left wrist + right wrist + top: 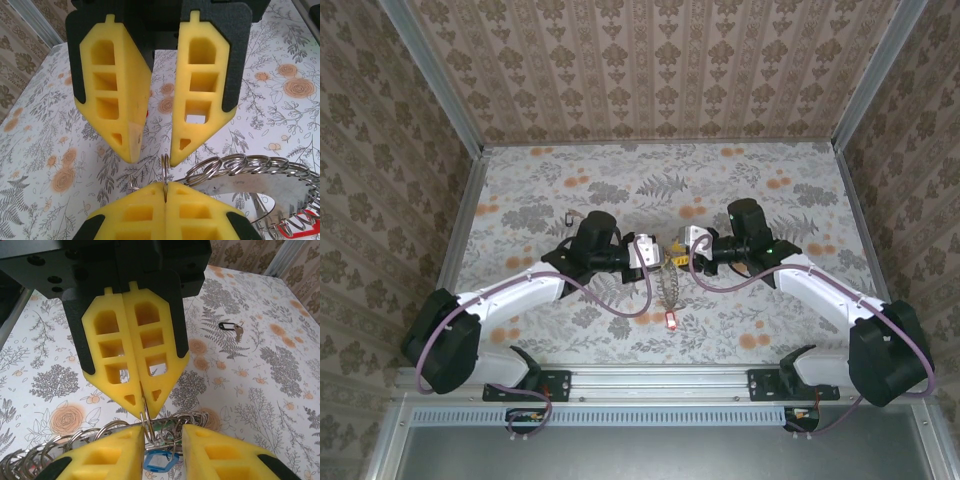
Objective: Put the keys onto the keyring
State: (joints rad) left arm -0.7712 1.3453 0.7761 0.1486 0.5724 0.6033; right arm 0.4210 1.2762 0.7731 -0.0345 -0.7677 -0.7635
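Observation:
The keyring (250, 167) is a metal band strung with several split rings, curving off to the right below my left gripper (165, 186). That gripper is shut on one small split ring (165, 170) standing on edge. In the top view the two grippers meet tip to tip at mid-table, left gripper (655, 255) facing right gripper (678, 246), and the bunch of keys (668, 288) hangs toward the near edge with a red tag (672, 320). My right gripper (164, 432) stands open, its fingers either side of the ring cluster and a blue tag (160, 461). The held ring touches its left finger.
A lone key on a black tag (231, 328) lies apart on the floral table (770, 300), seen at the far left in the top view (567, 219). Patterned walls and metal rails enclose the table on three sides.

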